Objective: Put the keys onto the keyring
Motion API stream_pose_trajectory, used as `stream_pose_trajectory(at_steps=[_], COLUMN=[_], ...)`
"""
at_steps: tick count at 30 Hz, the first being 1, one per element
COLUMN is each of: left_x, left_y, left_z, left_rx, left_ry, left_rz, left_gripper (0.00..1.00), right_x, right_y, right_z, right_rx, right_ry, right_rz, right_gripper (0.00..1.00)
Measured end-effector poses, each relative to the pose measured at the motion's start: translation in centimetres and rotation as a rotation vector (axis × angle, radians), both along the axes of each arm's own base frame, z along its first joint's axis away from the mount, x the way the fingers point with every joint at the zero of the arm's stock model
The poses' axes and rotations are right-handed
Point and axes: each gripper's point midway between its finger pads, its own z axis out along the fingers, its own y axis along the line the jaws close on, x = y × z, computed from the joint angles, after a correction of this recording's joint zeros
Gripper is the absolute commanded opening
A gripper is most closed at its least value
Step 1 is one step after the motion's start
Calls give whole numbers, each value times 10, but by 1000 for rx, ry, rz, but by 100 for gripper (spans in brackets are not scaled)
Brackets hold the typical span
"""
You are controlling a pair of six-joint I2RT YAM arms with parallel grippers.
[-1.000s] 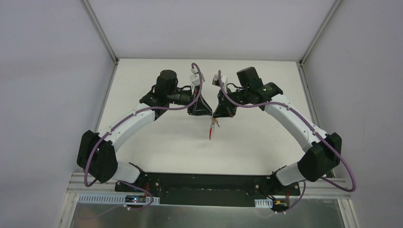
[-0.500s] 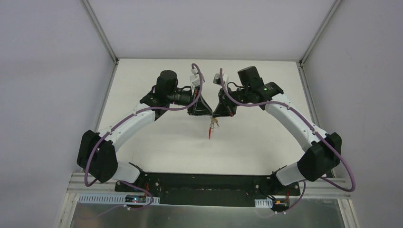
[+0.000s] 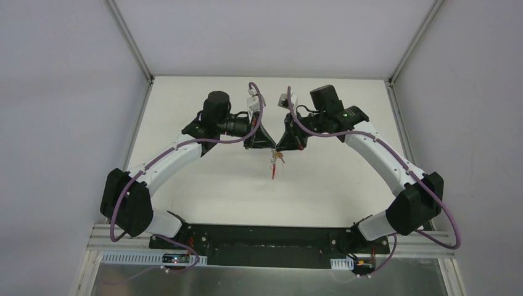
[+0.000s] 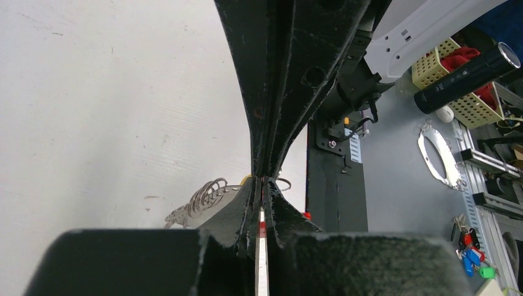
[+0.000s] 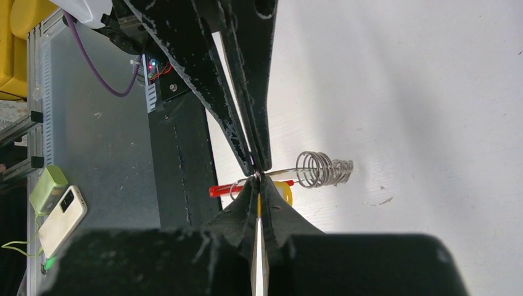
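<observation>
Grey metal keys (image 3: 277, 160) hang above the middle of the white table (image 3: 203, 185), just below the point where the two black grippers meet tip to tip. We see the right gripper (image 5: 258, 180) with its fingers pressed together on the thin wire ring (image 5: 279, 171) that carries the bunch. The left gripper (image 4: 261, 185), reaching in from the left, has its fingers drawn in to a hairline slit. Its tips appear to pinch the same wire right beside the other's, though the view is too tight for us to be certain of that grip. In the right wrist view a coil of metal wire sticks out to the right of the tips, while a red band (image 5: 223, 190) and a small yellow piece (image 5: 284, 192) sit on the near side. From above, the red band dangles toward the near edge.
</observation>
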Motion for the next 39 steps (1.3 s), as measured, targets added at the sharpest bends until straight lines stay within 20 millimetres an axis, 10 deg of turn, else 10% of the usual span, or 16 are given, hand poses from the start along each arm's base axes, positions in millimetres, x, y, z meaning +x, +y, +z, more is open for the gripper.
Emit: stream_pose_trajectory(at_steps=[22, 39], left_x=[6, 23], left_y=[-8, -19], left_z=[16, 33], left_rx=[-98, -227], left_ry=[120, 251], left_rz=[69, 105], left_gripper=[0, 0], right_x=[31, 25], right_y=[-29, -24], right_z=[14, 36], right_rx=[262, 362], right_ry=[187, 166], right_rz=[-144, -86], right_gripper=[37, 24])
